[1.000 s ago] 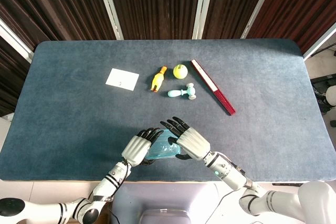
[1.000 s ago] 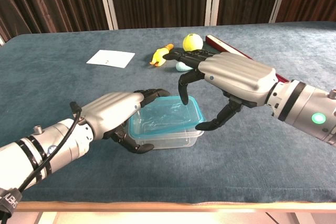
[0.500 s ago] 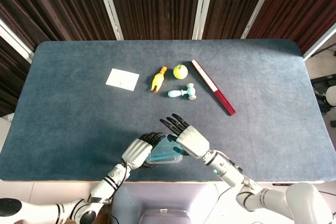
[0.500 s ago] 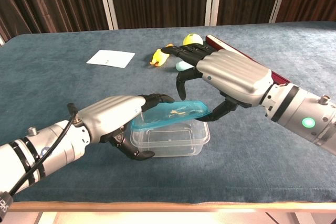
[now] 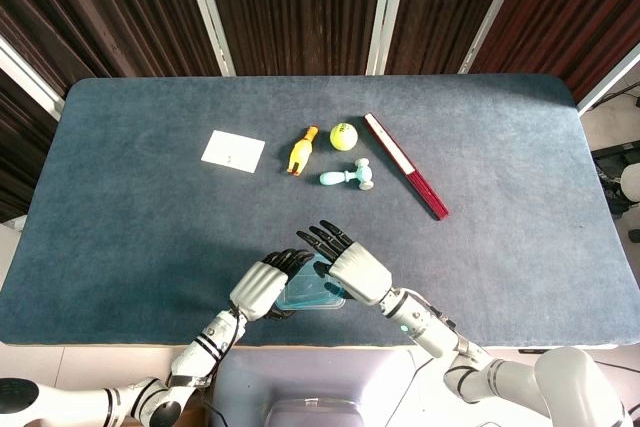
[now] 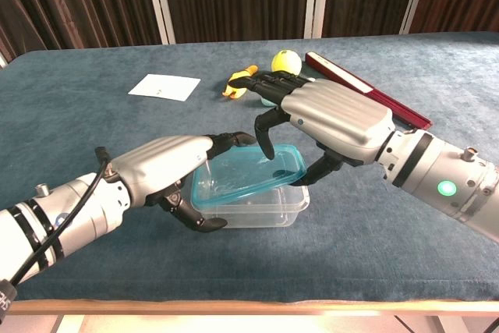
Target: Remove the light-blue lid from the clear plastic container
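The clear plastic container [image 6: 261,212] stands near the table's front edge, and my left hand [image 6: 168,165] grips its left side with fingers curled over the rim. The light-blue lid [image 6: 249,173] lies tilted on it, right edge raised and left edge low at the container's left rim. My right hand [image 6: 331,118] holds the lid's right edge, thumb underneath and fingers arched over the top. From the head view, the left hand [image 5: 262,287] and right hand [image 5: 352,267] cover only the edges of the lid [image 5: 310,289], and the container is hidden beneath.
Further back lie a white card [image 5: 233,151], a yellow rubber chicken [image 5: 300,151], a yellow ball [image 5: 343,135], a small teal toy [image 5: 348,178] and a long dark-red box [image 5: 405,178]. The table's front edge [image 6: 249,302] runs nearer to me than the hands.
A second ago the lid already lay tilted on the container. Its right edge is still at my right hand. Both hands and the container have shifted only slightly.
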Robot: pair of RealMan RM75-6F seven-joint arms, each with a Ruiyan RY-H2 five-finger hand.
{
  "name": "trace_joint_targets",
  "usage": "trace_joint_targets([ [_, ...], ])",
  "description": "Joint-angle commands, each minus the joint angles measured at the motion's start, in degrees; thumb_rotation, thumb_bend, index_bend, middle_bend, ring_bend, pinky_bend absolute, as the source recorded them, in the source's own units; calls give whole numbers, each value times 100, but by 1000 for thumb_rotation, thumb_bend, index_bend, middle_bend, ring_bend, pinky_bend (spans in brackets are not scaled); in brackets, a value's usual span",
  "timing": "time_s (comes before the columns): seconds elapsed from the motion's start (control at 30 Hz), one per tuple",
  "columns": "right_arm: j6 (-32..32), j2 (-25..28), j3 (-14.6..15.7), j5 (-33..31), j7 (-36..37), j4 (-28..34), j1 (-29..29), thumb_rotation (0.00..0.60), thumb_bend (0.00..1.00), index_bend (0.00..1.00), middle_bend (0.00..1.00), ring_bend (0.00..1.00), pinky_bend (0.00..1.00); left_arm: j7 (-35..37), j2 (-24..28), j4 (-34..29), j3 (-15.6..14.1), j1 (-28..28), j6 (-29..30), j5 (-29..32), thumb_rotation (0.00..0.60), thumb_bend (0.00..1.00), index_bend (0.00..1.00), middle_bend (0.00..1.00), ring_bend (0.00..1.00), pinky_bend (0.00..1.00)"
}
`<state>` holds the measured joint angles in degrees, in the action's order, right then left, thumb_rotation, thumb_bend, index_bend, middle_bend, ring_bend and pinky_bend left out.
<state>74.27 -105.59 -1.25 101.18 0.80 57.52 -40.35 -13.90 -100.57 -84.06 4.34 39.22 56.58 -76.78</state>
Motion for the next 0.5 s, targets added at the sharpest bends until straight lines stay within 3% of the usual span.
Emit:
trace_joint_targets([
  [0.03, -28, 15, 20, -11, -23, 55, -10, 600, 692, 720, 144, 0, 0, 20, -9, 9, 8, -5, 26, -25, 600, 322, 0, 752, 576, 686],
  [0.5, 73, 39, -15, -80, -125, 126, 27, 600, 994, 786, 184, 0, 0, 52, 16, -9, -9, -42, 76, -76, 600, 321, 0, 747, 571, 675],
])
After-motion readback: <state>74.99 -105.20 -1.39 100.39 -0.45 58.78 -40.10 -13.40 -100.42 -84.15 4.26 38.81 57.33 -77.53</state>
